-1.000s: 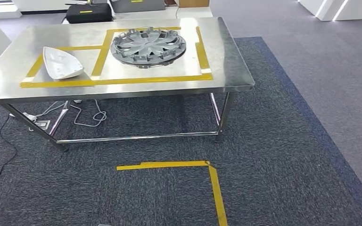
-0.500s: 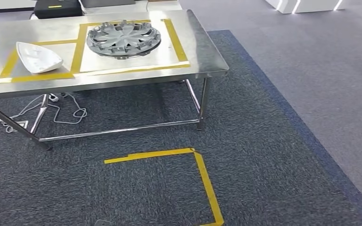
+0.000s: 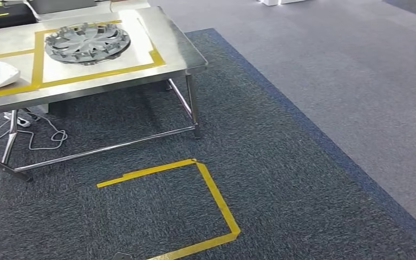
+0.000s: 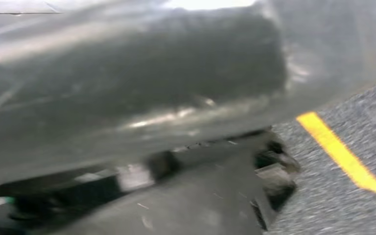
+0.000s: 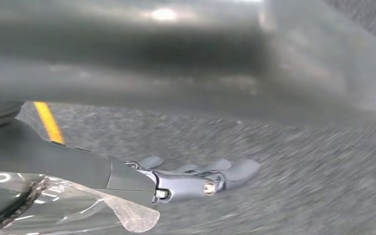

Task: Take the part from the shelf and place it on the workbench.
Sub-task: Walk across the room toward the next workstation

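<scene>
In the right wrist view the right hand (image 5: 196, 178) is dark grey with a smooth, matte shell that narrows from a broad back toward slim, rounded fingers (image 5: 237, 169) of a slightly lighter blue-grey. Two small silver screws sit along its edge, one near the knuckle line and one further back. A clear, crinkled plastic wrap with a torn edge covers the part behind the hand, and a dark cable runs under that wrap. Above it a large blurred grey body panel shows a soft sheen. The left wrist view shows a similar glossy grey panel, blurred, with black parts beneath
</scene>
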You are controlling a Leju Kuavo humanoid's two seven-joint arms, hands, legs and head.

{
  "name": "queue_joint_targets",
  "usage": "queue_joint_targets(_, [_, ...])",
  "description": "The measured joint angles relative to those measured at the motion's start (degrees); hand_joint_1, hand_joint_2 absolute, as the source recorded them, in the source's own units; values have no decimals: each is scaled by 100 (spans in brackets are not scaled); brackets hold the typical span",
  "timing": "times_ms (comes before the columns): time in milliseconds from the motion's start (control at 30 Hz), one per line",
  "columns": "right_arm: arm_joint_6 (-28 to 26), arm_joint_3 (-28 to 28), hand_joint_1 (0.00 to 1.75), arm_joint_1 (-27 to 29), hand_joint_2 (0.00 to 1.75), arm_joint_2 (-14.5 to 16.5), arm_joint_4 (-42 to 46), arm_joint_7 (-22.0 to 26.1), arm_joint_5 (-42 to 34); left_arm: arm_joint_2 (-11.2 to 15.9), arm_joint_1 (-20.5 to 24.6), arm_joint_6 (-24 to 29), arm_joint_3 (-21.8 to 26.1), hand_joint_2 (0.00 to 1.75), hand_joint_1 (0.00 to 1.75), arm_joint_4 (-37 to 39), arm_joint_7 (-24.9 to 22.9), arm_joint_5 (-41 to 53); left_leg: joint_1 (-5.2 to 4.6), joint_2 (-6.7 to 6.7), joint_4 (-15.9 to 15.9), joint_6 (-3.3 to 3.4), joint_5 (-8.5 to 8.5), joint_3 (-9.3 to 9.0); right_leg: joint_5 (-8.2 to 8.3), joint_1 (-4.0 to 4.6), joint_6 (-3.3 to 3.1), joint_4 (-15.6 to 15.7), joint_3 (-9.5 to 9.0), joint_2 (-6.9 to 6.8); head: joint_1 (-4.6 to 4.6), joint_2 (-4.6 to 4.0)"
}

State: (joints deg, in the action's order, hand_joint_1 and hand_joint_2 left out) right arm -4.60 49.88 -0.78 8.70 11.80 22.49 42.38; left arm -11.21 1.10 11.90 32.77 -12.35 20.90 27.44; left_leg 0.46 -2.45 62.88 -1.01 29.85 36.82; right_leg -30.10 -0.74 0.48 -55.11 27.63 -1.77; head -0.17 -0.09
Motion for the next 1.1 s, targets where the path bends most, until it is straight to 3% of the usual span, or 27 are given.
queue_joint_targets(33, [6,12,0,-5,0,1,3,7,-7,2,-17,-12,-1,0,0,2,3,8,0,112,337,-5,309,37,59,6,-32,-2,61,61,-2,0])
queue_joint_targets(67, [10,19,0,-8,0,3,6,15,-8,6,-24,-32,-1,0,0,3,7,11,0,167,671,-2,514,57,118,14,-47,-6,120,126,-2,0])
queue_joint_targets(100, [14,24,0,-9,0,4,7,21,-9,11,-20,-63,-1,0,0,4,15,12,-1,194,913,8,576,42,178,21,-51,-12,185,196,-1,0])
queue_joint_targets(133, [14,28,0,-5,0,4,8,25,-11,15,-14,-103,-1,0,0,4,28,13,-1,208,993,22,488,-30,237,25,-47,-19,255,268,3,0])
queue_joint_targets(167, [13,36,0,0,0,4,10,29,-14,18,-8,-143,-1,0,0,4,46,12,-1,226,881,41,307,-172,295,27,-39,-29,330,337,4,0])
queue_joint_targets(233, [11,57,0,6,0,10,15,39,-18,21,-9,-194,-1,0,0,5,95,10,4,402,221,93,-18,-629,384,30,-8,-54,462,471,4,0])
queue_joint_targets(300, [12,83,0,-5,0,20,24,54,-18,26,-16,-209,-1,0,0,7,129,9,11,619,-406,133,-52,-989,467,32,45,-84,556,596,5,0])
queue_joint_targets(333, [13,96,0,-7,0,24,27,61,-18,30,-13,-211,-1,0,0,8,136,8,7,661,-538,144,-9,-1051,514,27,82,-90,598,654,5,0])
queue_joint_targets(400, [12,132,0,14,0,28,34,69,-20,30,7,-190,1,0,0,9,139,1,8,543,-659,160,15,-1063,577,12,162,-107,684,743,2,0])
queue_joint_targets(433, [9,149,0,29,0,31,37,73,-22,29,21,-156,1,0,0,9,139,-3,16,474,-706,188,13,-1060,540,14,195,-160,746,692,16,0])
queue_joint_targets(467, [4,166,0,37,0,34,41,77,-27,26,28,-107,2,0,0,9,138,-7,23,398,-753,229,3,-1050,426,17,226,-320,844,588,45,0])
queue_joint_targets(533, [-3,195,0,24,0,38,51,84,-36,24,17,-9,2,0,0,9,133,-7,10,238,-778,299,-33,-1004,34,14,277,-976,1135,322,105,0])
queue_joint_targets(600, [-4,223,0,14,0,45,58,85,-39,29,-4,39,4,0,0,9,128,-5,-18,55,-768,324,-66,-947,-265,6,307,-1661,1363,215,126,0])
queue_joint_targets(633, [-4,237,0,22,0,50,61,85,-39,32,-3,49,6,0,0,9,128,-5,-31,-29,-764,326,-79,-926,-274,7,307,-1745,1337,192,126,0])
queue_joint_targets(667, [-4,249,0,34,0,55,64,86,-39,34,3,50,7,0,0,9,132,-5,-43,-106,-760,325,-89,-912,-191,9,295,-1598,1186,167,128,0])
queue_joint_targets(733, [-5,270,0,44,0,61,74,94,-39,33,20,33,8,0,0,9,160,-6,-70,-238,-754,313,-101,-909,62,36,229,-816,637,-13,127,0])
queue_joint_targets(800, [-4,287,0,14,0,61,91,111,-39,33,28,7,10,0,0,9,201,-8,-107,-357,-731,276,-104,-904,165,90,133,-180,227,-239,124,0])
queue_joint_targets(833, [-2,296,0,4,0,61,98,118,-38,35,33,-3,12,0,0,9,214,-11,-121,-416,-720,253,-107,-900,157,113,92,-63,169,-296,124,0])
queue_joint_targets(900, [7,309,0,29,0,61,103,122,-38,38,49,-13,15,0,0,8,222,-15,-129,-513,-705,201,-106,-895,192,106,27,-48,210,-202,124,0])
queue_joint_targets(933, [10,315,0,53,0,61,104,122,-39,40,58,-15,15,0,0,8,223,-15,-123,-453,-665,168,-61,-887,215,91,-3,-37,225,-151,123,0])
queue_joint_targets(1000, [23,330,0,68,0,61,111,123,-37,44,56,-14,17,0,0,8,227,-10,-91,-141,-305,98,223,-755,278,64,-77,-15,247,-35,112,0])
queue_joint_targets(1033, [34,336,0,60,0,61,115,125,-32,46,47,-10,21,0,0,8,228,-8,-72,43,50,72,441,-617,303,67,-101,-17,280,35,105,0])
queue_joint_targets(1100, [54,345,0,47,0,61,120,128,-22,49,22,-4,37,0,0,9,231,-7,-53,185,777,52,770,-327,347,73,-125,-32,346,200,104,0])
